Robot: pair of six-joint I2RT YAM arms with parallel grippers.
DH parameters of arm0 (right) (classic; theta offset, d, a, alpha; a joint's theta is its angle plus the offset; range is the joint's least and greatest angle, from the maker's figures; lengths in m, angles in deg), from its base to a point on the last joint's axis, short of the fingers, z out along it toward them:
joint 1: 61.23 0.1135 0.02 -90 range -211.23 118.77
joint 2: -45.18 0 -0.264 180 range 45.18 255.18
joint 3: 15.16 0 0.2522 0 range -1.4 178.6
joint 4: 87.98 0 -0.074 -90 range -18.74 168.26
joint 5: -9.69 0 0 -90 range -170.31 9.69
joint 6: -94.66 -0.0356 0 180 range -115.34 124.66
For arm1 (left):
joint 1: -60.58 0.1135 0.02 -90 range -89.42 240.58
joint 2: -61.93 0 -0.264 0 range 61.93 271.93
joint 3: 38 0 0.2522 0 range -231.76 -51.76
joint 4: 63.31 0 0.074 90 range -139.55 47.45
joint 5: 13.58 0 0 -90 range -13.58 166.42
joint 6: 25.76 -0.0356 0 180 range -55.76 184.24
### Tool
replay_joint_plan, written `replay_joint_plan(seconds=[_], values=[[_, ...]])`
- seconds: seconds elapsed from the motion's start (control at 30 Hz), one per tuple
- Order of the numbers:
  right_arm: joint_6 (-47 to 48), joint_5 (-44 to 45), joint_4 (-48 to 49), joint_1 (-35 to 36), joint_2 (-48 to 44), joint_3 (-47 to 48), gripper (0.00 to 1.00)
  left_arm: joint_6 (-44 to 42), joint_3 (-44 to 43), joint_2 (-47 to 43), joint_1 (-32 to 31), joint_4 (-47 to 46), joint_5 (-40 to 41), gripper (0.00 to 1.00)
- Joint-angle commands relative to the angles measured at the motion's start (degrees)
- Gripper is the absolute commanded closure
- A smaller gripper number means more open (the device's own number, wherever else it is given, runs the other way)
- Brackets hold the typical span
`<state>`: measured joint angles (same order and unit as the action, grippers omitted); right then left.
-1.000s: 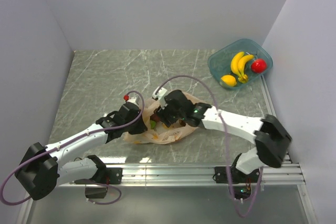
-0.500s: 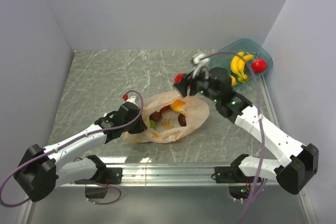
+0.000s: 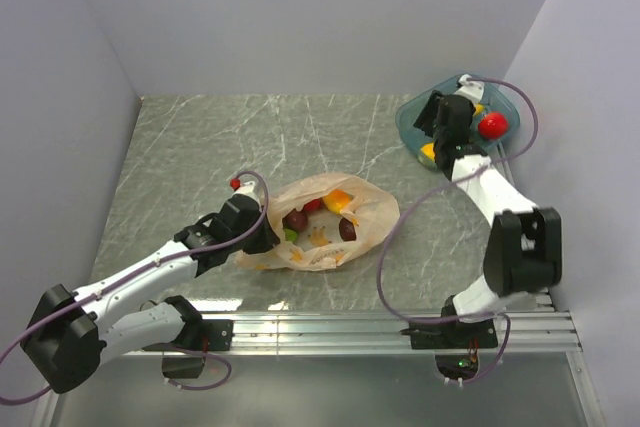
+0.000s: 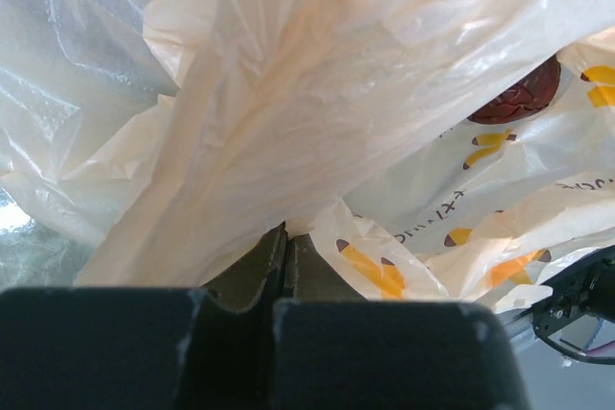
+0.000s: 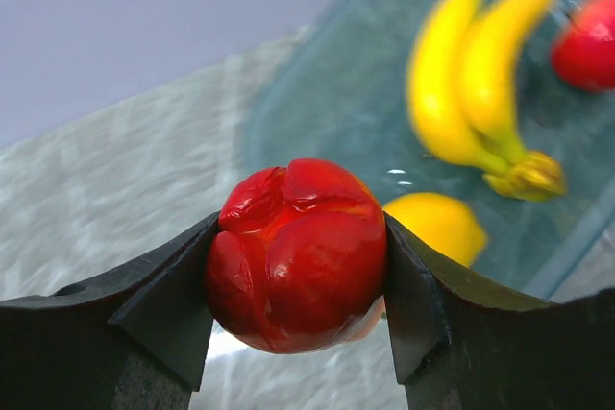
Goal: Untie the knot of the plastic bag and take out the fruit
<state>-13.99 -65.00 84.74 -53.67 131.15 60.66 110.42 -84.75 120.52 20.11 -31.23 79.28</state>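
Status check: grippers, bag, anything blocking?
Left gripper shut on plastic bag. Right gripper holds red fruit at teal tub. Bag open, more fruit inside. Nothing in the way.

Plastic bag (image 3: 375, 211) lies centre, fruit (image 3: 296, 220) in it — tub (image 3: 409, 133) behind, far right.

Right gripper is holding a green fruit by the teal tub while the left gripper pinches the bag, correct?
No. The right wrist view shows the right gripper holding a red fruit, not a green one; the left gripper does pinch the plastic bag.
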Motion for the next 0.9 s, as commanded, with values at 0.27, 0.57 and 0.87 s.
replay_joint_plan(seconds=[0.27, 0.57, 0.87], values=[[-6.0, 3.4, -2.3, -5.0, 15.4, 16.5, 0.04, 0.6, 1.2, -1.1, 0.0, -2.0, -0.6, 1.00], [-5.2, -0.5, -3.3, -4.3, 10.2, 14.4, 0.03, 0.8, 1.4, -1.4, 0.0, -1.9, -0.4, 0.99], [3.2, -6.1, -6.0, 12.7, -9.1, 2.3, 0.15, 0.2, 1.1, -1.5, 0.0, -1.5, 0.4, 0.99]])
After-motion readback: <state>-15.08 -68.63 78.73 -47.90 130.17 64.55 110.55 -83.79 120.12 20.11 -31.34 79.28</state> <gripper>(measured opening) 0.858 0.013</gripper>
